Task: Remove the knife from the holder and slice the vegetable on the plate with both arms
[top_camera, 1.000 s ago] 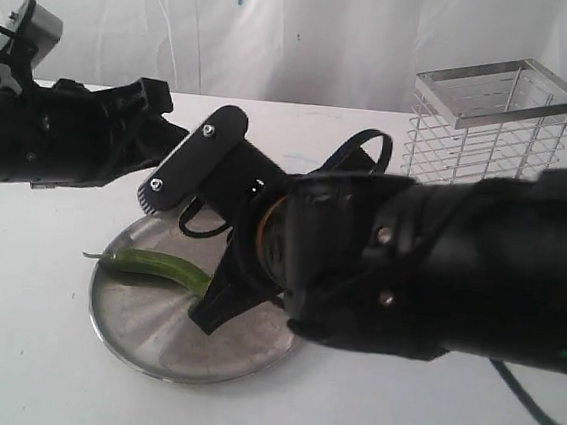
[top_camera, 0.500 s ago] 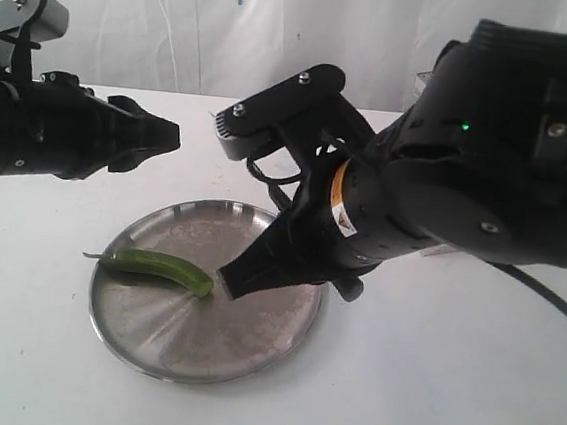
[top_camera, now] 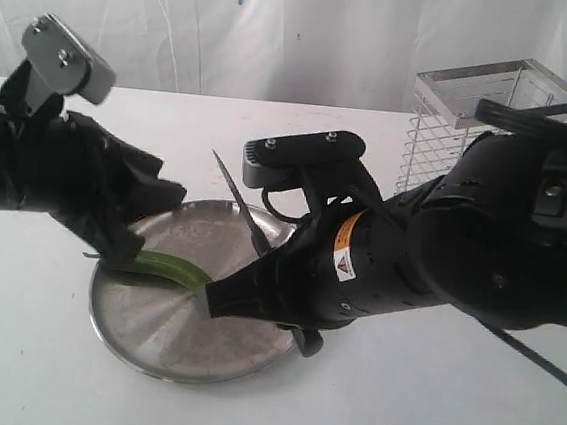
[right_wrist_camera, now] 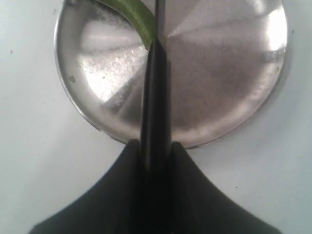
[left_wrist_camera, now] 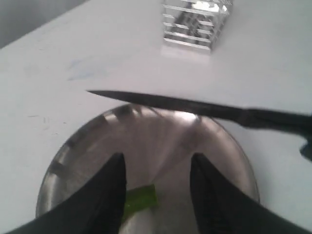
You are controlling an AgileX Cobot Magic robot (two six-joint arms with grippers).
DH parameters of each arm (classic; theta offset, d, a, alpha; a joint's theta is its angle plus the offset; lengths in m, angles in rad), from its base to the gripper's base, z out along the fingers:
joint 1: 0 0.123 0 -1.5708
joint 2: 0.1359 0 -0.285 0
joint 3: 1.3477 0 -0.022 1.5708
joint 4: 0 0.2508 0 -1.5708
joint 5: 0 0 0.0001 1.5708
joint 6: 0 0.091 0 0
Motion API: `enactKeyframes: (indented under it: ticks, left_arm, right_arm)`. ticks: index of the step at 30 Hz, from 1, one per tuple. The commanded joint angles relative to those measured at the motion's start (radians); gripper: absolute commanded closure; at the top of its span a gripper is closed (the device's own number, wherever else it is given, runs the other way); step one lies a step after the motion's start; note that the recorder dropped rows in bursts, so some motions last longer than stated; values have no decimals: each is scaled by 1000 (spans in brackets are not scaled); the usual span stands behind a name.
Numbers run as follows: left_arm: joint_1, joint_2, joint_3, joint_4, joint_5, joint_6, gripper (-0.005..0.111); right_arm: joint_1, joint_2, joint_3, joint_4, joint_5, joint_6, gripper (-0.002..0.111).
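Nearest on the table, the round shallow brushed stainless-steel plate carries one thing: a slender curved green chili-like vegetable, glossy dark green, lying across the plate's left half. Its blunt end points toward the plate's middle.

The right gripper hangs low over the plate, just beside that blunt end. Its two black fingers are clamped narrow around the black handle of a slim kitchen knife with a long, dark, pointed blade. The right wrist view shows the handle gripped between the fingers, running out over the plate past the end of the vegetable. Whether steel touches the vegetable cannot be told. The blade slants upward and away, its tip in the air above the plate's far side.

The left gripper reaches down at the vegetable's stem end. In its wrist view the gripper stands about half open, the vegetable lying clear of the right-hand of its two fingers; contact with the left-hand one cannot be told. The knife crosses beyond them.

Farther back on the right stands the tall rectangular silver wire holder, upright and well apart from the plate. Everything rests on a plain white table before a white curtain.
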Motion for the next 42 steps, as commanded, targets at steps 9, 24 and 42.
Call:
enactKeyframes:
  ticks: [9, 24, 42]
  left_arm:
    - [1, 189, -61, 991, 194, -667, 59]
    - [0, 381, -283, 1165, 269, -456, 59]
    - [0, 543, -307, 1165, 151, -393, 59]
  right_arm:
    - [-6, -91, 5, 7, -44, -32, 105]
    - [-13, -138, 5, 11, -43, -57, 105]
    - [-13, -138, 3, 9, -57, -57, 105]
